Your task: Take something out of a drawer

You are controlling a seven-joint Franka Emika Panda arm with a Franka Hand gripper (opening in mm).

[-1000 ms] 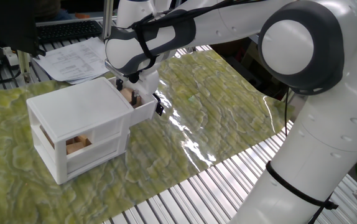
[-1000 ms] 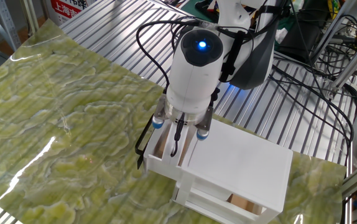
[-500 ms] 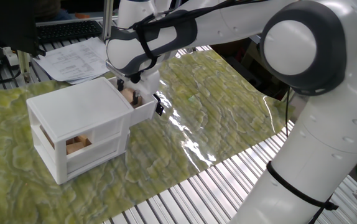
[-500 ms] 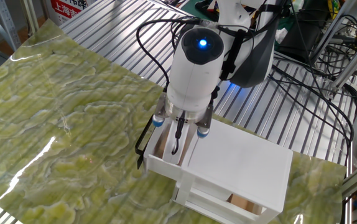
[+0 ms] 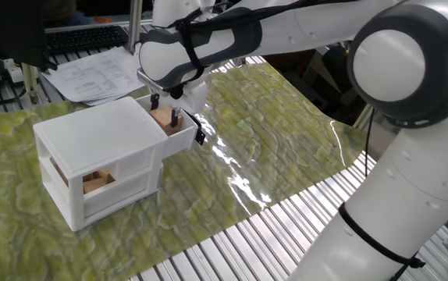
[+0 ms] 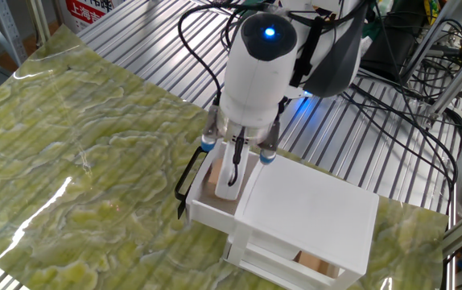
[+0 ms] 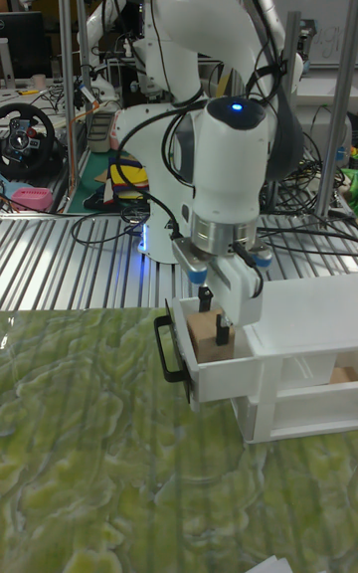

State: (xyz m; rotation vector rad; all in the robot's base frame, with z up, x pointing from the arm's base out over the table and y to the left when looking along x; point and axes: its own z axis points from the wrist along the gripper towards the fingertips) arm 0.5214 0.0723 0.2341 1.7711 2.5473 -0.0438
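- The gripper has risen since a second ago: then its fingers were sunk in the open drawer, now their tips stand at about rim height.
- The block has come up with it. In one fixed view it sits between the two black fingers, its top above the drawer's rim.
- The tall fixed view agrees: the block is pinched between the fingers, its lower part still inside the drawer.
- So the claw is closed on the block, at block width.
- The box and the drawer's black handle have not shifted.
- My judgement: the grasp has held and the lift is under way. The block still has to clear the rim and be carried out.
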